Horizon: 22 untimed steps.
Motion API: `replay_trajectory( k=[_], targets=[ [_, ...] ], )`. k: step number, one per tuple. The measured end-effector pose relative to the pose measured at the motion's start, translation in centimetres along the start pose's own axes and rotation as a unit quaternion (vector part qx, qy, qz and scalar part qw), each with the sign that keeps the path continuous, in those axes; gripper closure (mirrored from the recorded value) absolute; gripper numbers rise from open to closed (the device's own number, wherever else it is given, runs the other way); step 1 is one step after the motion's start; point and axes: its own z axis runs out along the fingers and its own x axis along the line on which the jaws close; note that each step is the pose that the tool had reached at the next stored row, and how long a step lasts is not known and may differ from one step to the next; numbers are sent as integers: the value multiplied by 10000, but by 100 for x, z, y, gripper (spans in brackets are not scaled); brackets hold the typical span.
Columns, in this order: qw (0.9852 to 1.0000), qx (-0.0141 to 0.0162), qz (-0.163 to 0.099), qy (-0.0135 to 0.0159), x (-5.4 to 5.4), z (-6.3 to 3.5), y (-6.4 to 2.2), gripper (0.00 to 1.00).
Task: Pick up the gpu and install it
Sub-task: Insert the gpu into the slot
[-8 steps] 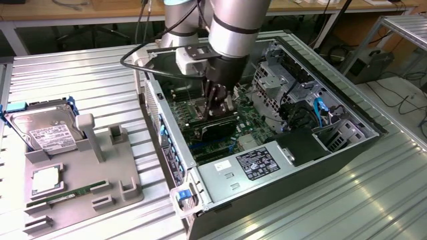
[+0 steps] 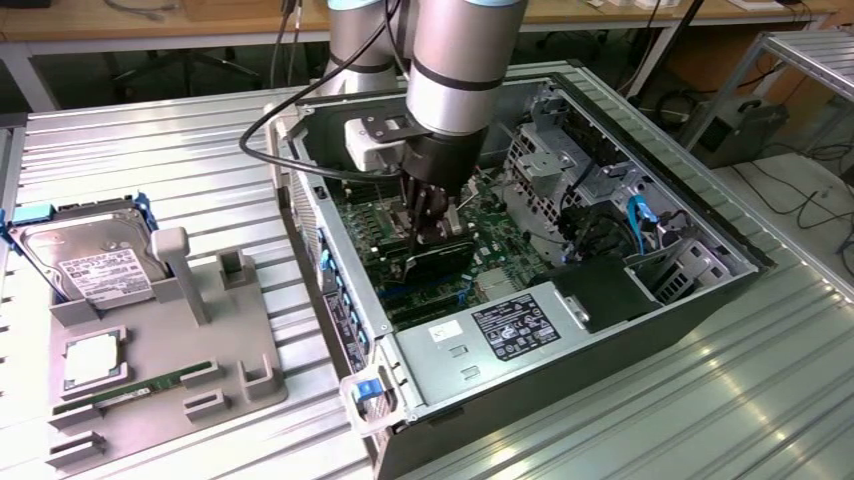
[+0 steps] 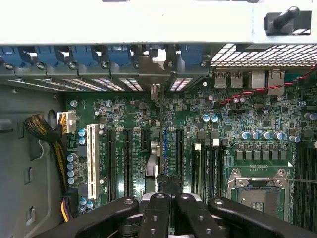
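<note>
The arm (image 2: 447, 60) is a fat silver-grey tube with a black band. A black cable (image 2: 267, 120) loops beside its white wrist box (image 2: 371, 142); the black fingers (image 3: 153, 215) carry round screws.

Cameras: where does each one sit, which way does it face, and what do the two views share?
Exterior view: off the arm, raised, looking down at the open computer case and the parts holder; the arm's wrist and shut gripper on the gpu show.
Wrist view: on the wrist, facing into the case at the motherboard; gripper at the frame's edge, gpu edge-on.
Shared: motherboard, gpu, gripper.
</note>
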Motion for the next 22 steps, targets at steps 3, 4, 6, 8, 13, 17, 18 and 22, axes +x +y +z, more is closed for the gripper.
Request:
replay_trajectory(
  k=[3,4,6,8,13,17,18,22],
  targets=[
    [10000,0,0,-1,-2,1,0,89],
    [10000,0,0,0,-7,0,0,89],
    [10000,1,0,-1,-14,1,0,89],
    [10000,1,0,-1,-14,1,2,89],
    [10000,9,0,-4,-15,12,40,89],
    [10000,16,0,1,-14,22,47,89],
    [10000,16,0,1,-14,22,47,89],
    [10000,18,1,-2,-12,-87,50,89]
  ],
)
